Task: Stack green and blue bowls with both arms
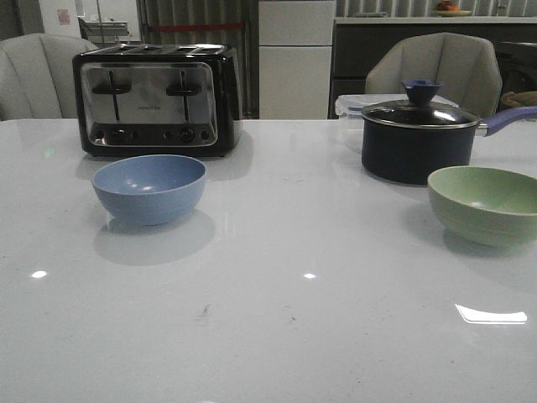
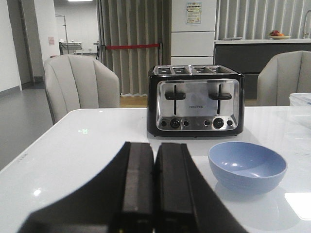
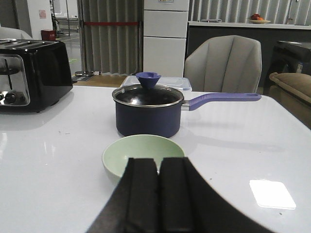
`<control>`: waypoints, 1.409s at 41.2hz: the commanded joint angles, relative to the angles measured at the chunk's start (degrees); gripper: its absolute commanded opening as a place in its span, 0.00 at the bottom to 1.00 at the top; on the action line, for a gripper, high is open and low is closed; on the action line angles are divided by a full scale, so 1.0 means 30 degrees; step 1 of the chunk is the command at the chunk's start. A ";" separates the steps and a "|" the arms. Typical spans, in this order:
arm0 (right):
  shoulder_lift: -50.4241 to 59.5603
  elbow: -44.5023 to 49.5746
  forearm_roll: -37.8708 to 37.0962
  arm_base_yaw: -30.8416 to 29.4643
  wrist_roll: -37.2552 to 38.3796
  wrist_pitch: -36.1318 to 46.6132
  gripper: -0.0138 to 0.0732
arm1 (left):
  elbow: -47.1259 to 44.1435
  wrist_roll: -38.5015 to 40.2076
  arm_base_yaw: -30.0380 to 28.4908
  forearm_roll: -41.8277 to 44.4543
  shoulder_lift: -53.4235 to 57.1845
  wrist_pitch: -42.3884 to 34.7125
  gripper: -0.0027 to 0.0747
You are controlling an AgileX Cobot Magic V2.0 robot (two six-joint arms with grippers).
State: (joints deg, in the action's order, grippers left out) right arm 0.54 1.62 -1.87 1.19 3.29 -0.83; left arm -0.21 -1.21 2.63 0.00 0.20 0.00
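The dusty blue bowl [image 1: 149, 188] stands upright and empty on the left of the white table, in front of the toaster. The pale green bowl [image 1: 485, 203] stands upright at the right, in front of the saucepan. Neither arm shows in the front view. In the left wrist view my left gripper [image 2: 155, 148] is shut and empty, short of the blue bowl [image 2: 247, 166] and to its side. In the right wrist view my right gripper [image 3: 158, 162] is shut and empty, its fingertips overlapping the near rim of the green bowl [image 3: 138, 153].
A black and chrome toaster [image 1: 155, 99] stands behind the blue bowl. A dark lidded saucepan [image 1: 417, 134] with a purple handle sits behind the green bowl, with a clear plastic box [image 1: 352, 107] behind it. Grey chairs [image 1: 436, 71] stand past the table's far edge.
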 commanded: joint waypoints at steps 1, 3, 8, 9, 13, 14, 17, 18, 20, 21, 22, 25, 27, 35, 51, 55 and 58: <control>0.0388 -0.0065 -0.0141 -0.0023 -0.0123 0.1547 0.22 | -0.0081 0.0206 -0.0070 0.0000 0.0380 -0.1879 0.15; 0.0388 -0.0065 -0.0141 -0.0023 -0.0123 0.1547 0.22 | -0.0081 0.0206 -0.0070 0.0000 0.0380 -0.1879 0.15; 0.0388 -0.0065 -0.0141 -0.0023 -0.0123 0.1547 0.22 | -0.0081 0.0206 -0.0070 0.0000 0.0380 -0.1879 0.15; 0.0388 -0.0065 -0.0141 -0.0023 -0.0123 0.1547 0.22 | -0.0081 0.0206 -0.0070 0.0000 0.0380 -0.1879 0.15; 0.0388 -0.0065 -0.0141 -0.0023 -0.0123 0.1547 0.22 | -0.0081 0.0206 -0.0070 0.0000 0.0380 -0.1879 0.15; 0.0388 -0.0065 -0.0141 -0.0023 -0.0123 0.1547 0.22 | -0.0081 0.0206 -0.0070 0.0000 0.0380 -0.1879 0.15; 0.0388 -0.0065 -0.0141 -0.0023 -0.0123 0.1547 0.22 | -0.0081 0.0206 -0.0070 0.0000 0.0380 -0.1879 0.15; 0.0388 -0.0065 -0.0141 -0.0023 -0.0123 0.1547 0.22 | -0.0081 0.0206 -0.0070 0.0000 0.0380 -0.1879 0.15; 0.0388 -0.0065 -0.0141 -0.0023 -0.0123 0.1547 0.22 | -0.0081 0.0206 -0.0070 0.0000 0.0380 -0.1879 0.15; 0.0388 -0.0065 -0.0141 -0.0023 -0.0123 0.1547 0.22 | -0.0081 0.0206 -0.0070 0.0000 0.0380 -0.1879 0.15; 0.0388 -0.0065 -0.0141 -0.0023 -0.0123 0.1547 0.22 | -0.0081 0.0206 -0.0070 0.0000 0.0380 -0.1879 0.15; 0.0388 -0.0065 -0.0141 -0.0023 -0.0123 0.1547 0.22 | -0.0081 0.0206 -0.0070 0.0000 0.0380 -0.1924 0.15; 0.0388 -0.0065 -0.0141 -0.0023 -0.0123 0.1547 0.22 | -0.0081 0.0206 -0.0070 0.0000 0.0380 -0.2004 0.15; 0.0388 -0.0149 -0.0141 -0.0023 -0.0123 0.2002 0.22 | 0.0093 0.0206 -0.0070 -0.0101 0.0380 -0.3191 0.15; -0.0513 -0.6695 -0.0141 -0.0023 -0.0123 -0.0871 0.22 | 0.8114 0.0206 -0.0070 -0.0233 -0.0597 0.2499 0.15; -0.1851 -0.8907 -0.0141 -0.0023 -0.0123 -0.2394 0.22 | 1.0434 0.0206 -0.0070 -0.0233 -0.2151 0.4554 0.15; -0.3174 -1.0401 -0.0141 -0.0023 -0.0123 -0.3876 0.22 | 1.1911 0.0206 -0.0070 -0.0233 -0.3417 0.6041 0.15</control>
State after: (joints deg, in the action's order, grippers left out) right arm -4.11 -23.87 -1.87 1.19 3.29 -11.71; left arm 29.79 -1.21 2.63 0.00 -5.17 16.70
